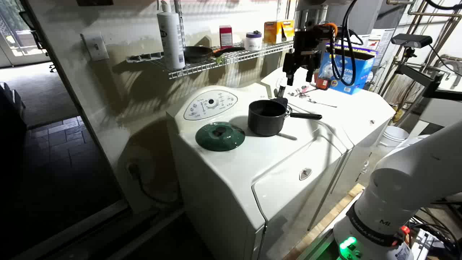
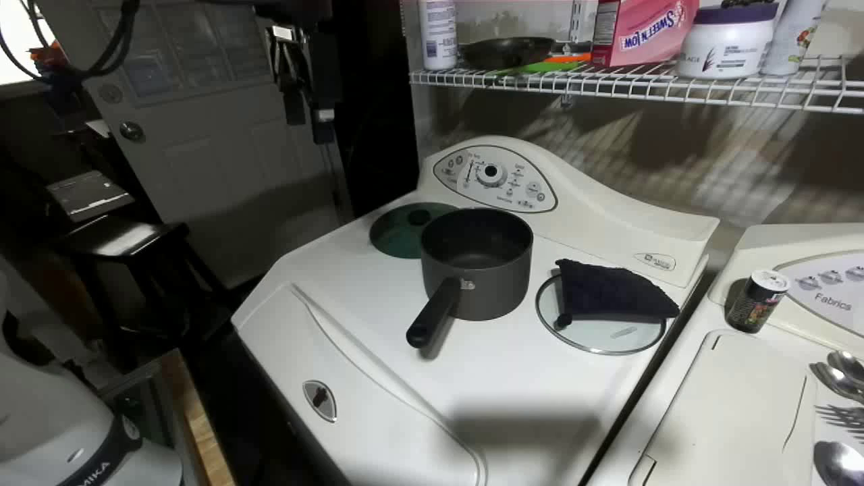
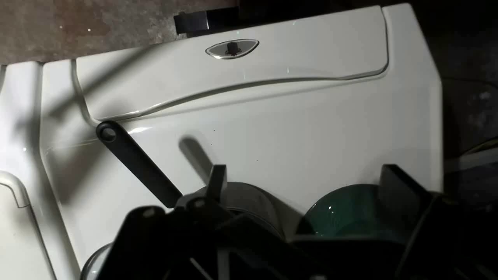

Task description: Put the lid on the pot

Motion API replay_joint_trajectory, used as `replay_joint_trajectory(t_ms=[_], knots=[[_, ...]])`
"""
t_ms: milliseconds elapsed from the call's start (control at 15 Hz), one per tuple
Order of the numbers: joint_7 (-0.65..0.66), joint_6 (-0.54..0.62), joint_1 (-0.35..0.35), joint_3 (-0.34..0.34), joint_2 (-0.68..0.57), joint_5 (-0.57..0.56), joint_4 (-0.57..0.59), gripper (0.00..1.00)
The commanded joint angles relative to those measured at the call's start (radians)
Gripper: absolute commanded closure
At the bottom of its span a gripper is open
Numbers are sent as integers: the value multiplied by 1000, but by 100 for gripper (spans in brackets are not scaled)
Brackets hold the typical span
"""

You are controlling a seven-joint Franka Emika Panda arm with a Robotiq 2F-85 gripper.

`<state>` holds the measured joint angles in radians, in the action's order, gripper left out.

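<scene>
The lid, a dark green glossy disc with a black knob, lies flat on the white machine top in both exterior views (image 1: 225,141) (image 2: 393,236). The pot, dark grey and without a cover, stands upright beside it in both exterior views (image 1: 266,122) (image 2: 493,290); its black handle points away from the control panel. My gripper (image 1: 299,76) is open and raised well above the machine top, touching nothing. In the wrist view the gripper (image 3: 304,171) has its fingers wide apart, with part of the pot (image 3: 249,196) and part of the lid (image 3: 338,212) below; the rest is hidden by the gripper.
A clear glass lid (image 2: 594,337) under a dark cloth (image 2: 607,293) lies beside the pot. The control panel (image 2: 496,177) rises behind. A wire shelf (image 2: 648,86) with bottles and boxes hangs above. A can (image 2: 757,304) and cutlery (image 2: 840,462) sit on the neighbouring machine.
</scene>
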<state>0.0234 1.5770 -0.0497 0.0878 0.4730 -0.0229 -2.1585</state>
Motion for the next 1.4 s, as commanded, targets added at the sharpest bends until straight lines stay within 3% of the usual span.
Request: replay_joint_trajectory(t_ms=[0, 400, 733, 1000, 1333], knots=[[-4, -2, -10, -7, -1, 3, 2, 0], [46, 49, -16, -2, -49, 39, 51, 0], [145, 301, -47, 37, -254, 124, 241, 0], [214, 543, -83, 64, -414, 126, 356, 0], [288, 634, -129, 105, -613, 89, 483, 0]])
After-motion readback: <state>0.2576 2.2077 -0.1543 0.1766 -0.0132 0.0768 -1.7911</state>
